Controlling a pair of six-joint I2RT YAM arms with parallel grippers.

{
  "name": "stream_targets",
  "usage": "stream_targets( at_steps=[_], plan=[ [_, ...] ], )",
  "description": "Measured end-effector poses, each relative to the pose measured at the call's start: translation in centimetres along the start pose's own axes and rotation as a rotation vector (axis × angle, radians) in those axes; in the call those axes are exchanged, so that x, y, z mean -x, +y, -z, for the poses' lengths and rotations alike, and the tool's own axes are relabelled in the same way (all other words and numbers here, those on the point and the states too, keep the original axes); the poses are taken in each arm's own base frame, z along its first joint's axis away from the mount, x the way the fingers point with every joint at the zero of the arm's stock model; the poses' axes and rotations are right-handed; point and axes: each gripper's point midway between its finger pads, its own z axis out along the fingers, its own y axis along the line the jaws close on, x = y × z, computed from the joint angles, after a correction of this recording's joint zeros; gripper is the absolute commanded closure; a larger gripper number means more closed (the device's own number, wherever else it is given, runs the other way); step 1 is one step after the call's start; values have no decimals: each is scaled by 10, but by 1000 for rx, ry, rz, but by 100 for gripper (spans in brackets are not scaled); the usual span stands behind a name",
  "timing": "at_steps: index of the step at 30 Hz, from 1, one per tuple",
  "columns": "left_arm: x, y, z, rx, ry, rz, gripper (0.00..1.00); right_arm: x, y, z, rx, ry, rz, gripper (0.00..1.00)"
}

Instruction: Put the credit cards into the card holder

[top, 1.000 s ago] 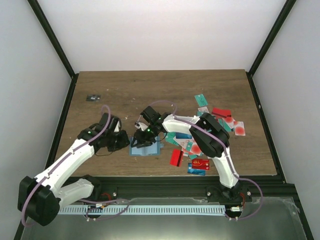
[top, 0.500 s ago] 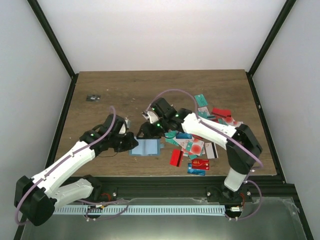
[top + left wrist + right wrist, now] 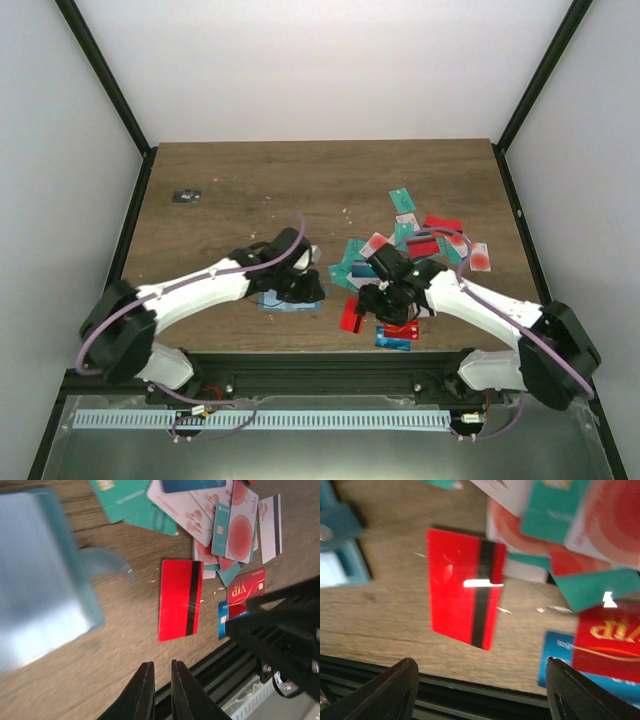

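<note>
The card holder [image 3: 288,299] lies open on the desk [image 3: 250,180], lighter blue inside facing up, near the front edge and left of the cards [image 3: 410,245]. The left wrist view shows it blurred at the left of the picture, with a small bluish tab sticking out of its edge toward the cards.

The left gripper [image 3: 300,284] hangs over the holder's right part. In its wrist view the left gripper [image 3: 161,664] is all but closed, with only a thin slit between the fingers and nothing in it. It points at bare wood between the holder and a red card [image 3: 180,600].

That red card has a black stripe and lies flat by itself, apart from the holder and just short of the heap. Beyond it, a VIP card [image 3: 245,592] in red rests partly on a blue card [image 3: 555,660]. Farther off, teal cards [image 3: 130,500], pale ones with red discs and a white card [image 3: 270,527] with a dark stripe overlap one another loosely.

The right gripper [image 3: 385,305] hovers above the near end of the heap, just beside the red card. Its wrist view shows the right gripper [image 3: 480,664] spread wide and empty. The red card sits below the gap between the fingers, and the VIP card lies toward the right one.

A small dark object [image 3: 186,196] sits at the far left of the desk, well apart from everything else.
</note>
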Motion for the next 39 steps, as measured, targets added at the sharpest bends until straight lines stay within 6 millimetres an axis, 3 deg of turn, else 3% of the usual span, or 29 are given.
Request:
stream_targets(
  at_steps=[3, 8, 15, 21, 29, 34, 39],
  plan=[
    [6, -9, -30, 11, 54, -46, 83, -13, -19, -2, 3, 7, -40, 26],
    [25, -28, -71, 10, 96, -117, 78, -16, -29, -3, 10, 0, -82, 25],
    [43, -38, -110, 6, 135, -183, 78, -21, -50, -1, -82, 4, -162, 24],
    [43, -36, -135, 8, 183, -214, 78, -31, -54, 1, -82, 39, -193, 21],
    [21, -38, -146, 2, 230, -260, 80, -43, -50, 2, -50, 96, -199, 20],
    [-1, -34, -139, -7, 238, -272, 80, -49, -44, 1, -7, 129, -195, 19],
    [-21, -31, -132, -12, 246, -258, 80, -64, -47, -11, 33, 197, -198, 18]
  ],
)
